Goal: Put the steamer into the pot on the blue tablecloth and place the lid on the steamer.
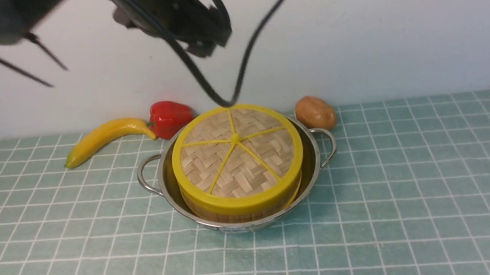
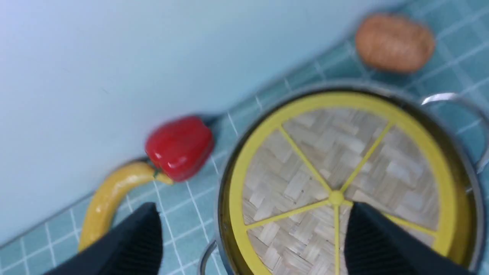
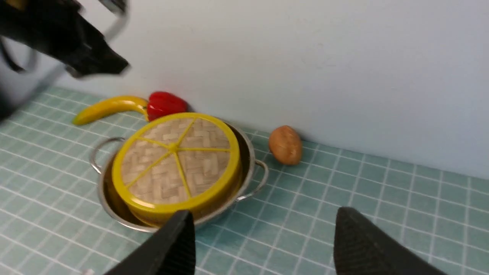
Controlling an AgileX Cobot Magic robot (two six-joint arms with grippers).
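Lid (image 1: 236,156) round, woven; pot (image 1: 311,159) shiny steel

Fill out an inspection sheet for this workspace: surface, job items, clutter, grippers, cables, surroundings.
Surface: blue tablecloth, checked, lying flat.
Job's things: steamer sits inside the pot; lid sits on the steamer.
Clutter: banana, red pepper and potato by the wall, behind the pot.
Grippers: left gripper open above the lid, holding nothing; right gripper open, clear of the pot, holding nothing.
Cables: black cable loops down near the lid's far rim; contact unclear.
Surroundings: plain white wall; nothing else seen.
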